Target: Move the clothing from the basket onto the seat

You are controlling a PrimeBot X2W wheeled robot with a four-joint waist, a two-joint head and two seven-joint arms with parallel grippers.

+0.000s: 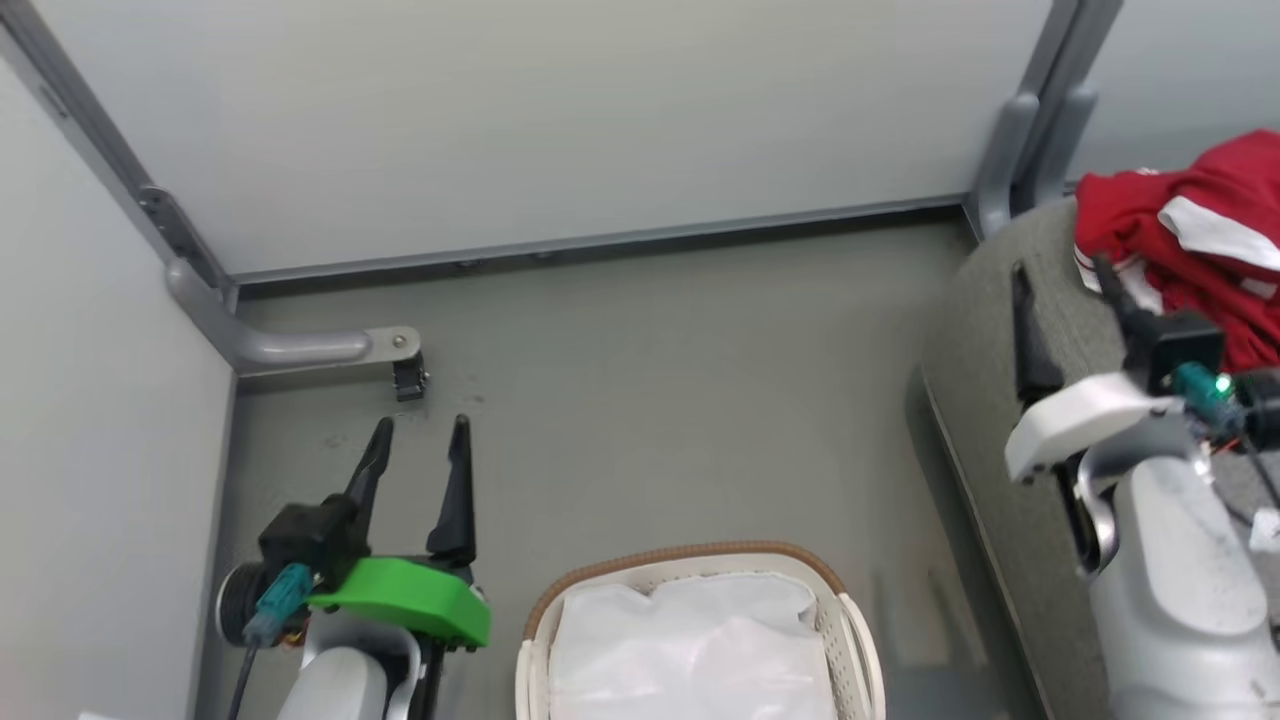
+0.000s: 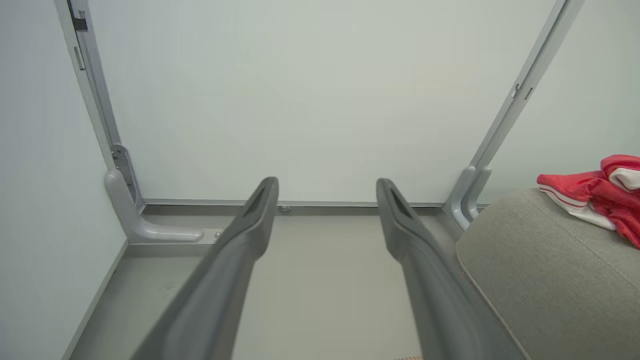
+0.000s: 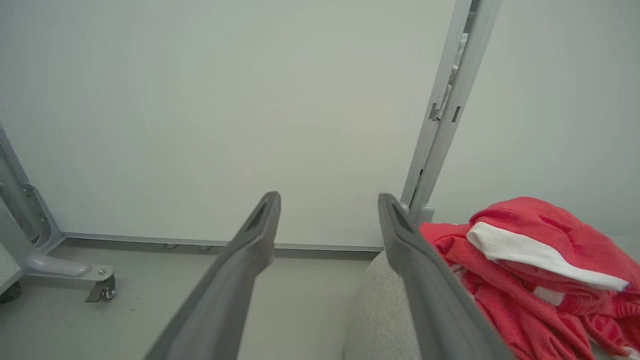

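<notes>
Head view: I see clothing (image 1: 1190, 250) heaped on the seat (image 1: 980, 340), liner (image 1: 690, 640) bare in the basket (image 1: 690, 551); my left gripper (image 1: 421, 424) and right gripper (image 3: 328, 198) stand spread, empty.

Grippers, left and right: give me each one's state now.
Left gripper: jaws open, holding nothing.
Right gripper: jaws open, holding nothing.

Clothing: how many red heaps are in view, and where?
1: the clothing lies heaped on the seat, by the right gripper. Garments inside it cannot be counted. More could hide in the basket's unseen near part.
</notes>
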